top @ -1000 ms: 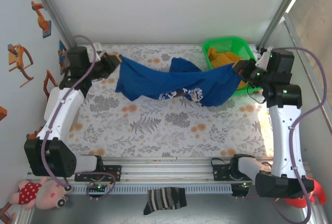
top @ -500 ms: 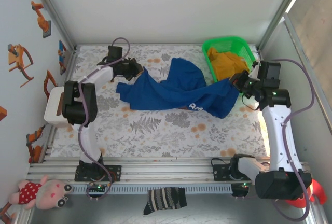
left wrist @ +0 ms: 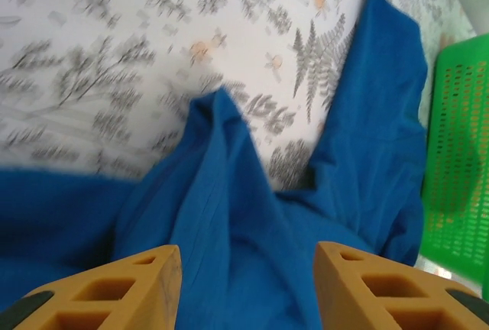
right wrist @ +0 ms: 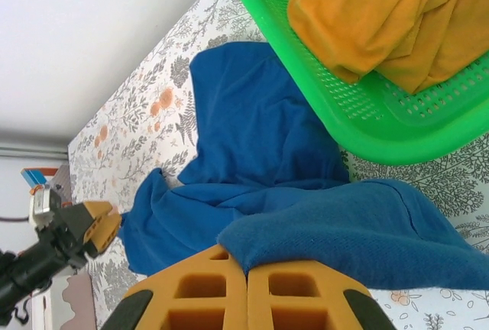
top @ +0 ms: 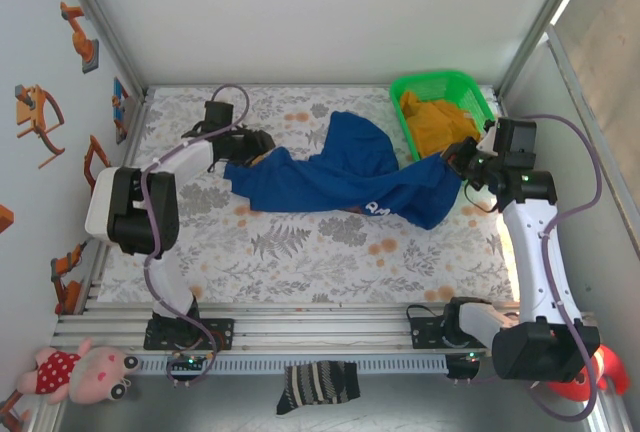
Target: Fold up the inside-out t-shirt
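Loosely bunched, the t-shirt [top: 340, 177] lies in a long band across the far half of the table [top: 300, 247], running from the left gripper [top: 258, 144] to the right gripper [top: 462, 159]. One rounded flap of it pokes toward the back wall near the middle, and a little white lettering shows on its near edge. Its right end rises off the table to the right gripper, whose fingers [right wrist: 191, 292] are pressed together with a fold of the blue cloth caught at their tips. At the other end, the left wrist view shows the left gripper released, its two orange fingers spread wide above the cloth, with a raised ridge of fabric running away between them. Whether they touch the cloth cannot be told. Just behind the right gripper, in the far right corner, stands the green basket [top: 470, 87] with a yellow garment [top: 432, 117] heaped inside. The t-shirt's right end lies just beside the basket's near wall.
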Robot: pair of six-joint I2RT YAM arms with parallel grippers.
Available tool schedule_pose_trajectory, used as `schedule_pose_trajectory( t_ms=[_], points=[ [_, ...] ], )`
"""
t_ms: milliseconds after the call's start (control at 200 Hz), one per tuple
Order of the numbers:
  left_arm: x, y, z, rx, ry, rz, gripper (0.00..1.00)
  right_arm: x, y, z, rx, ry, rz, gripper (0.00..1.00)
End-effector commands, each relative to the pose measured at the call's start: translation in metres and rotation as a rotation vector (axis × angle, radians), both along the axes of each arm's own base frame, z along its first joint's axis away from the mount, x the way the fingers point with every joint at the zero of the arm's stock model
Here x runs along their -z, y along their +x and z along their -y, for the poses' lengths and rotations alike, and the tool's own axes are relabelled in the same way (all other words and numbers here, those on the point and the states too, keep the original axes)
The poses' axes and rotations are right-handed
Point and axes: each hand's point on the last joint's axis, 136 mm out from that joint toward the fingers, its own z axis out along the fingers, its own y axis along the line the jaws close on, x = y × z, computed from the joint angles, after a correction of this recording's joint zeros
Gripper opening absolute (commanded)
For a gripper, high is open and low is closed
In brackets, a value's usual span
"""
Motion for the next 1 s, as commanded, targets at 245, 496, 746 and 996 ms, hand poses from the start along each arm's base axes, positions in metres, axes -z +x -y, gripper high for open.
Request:
schedule_pose_trajectory(
  t_ms=[245, 496, 746, 996],
  points=[
    [0.028, -0.022, -0.012, -0.004, 0.090, -0.012, 0.48, -0.003, 0.003, 0.001, -0.007, -0.010, 0.029, 0.00],
    [0.031, -0.003, -0.011, 0.006, 0.122, -0.006, 0.48, -0.005, 0.001, 0.002, -0.004, -0.014, 0.033, 0.00],
    [0.016, 0.002, 0.008, 0.058, 0.040, 0.029, 0.42, -0.006, 0.001, 0.003, -0.001, -0.020, 0.031, 0.00],
    [0.030, -0.005, 0.008, 0.059, 0.048, -0.001, 0.40, -0.010, 0.001, 0.003, -0.001, -0.019, 0.038, 0.00]
  ],
)
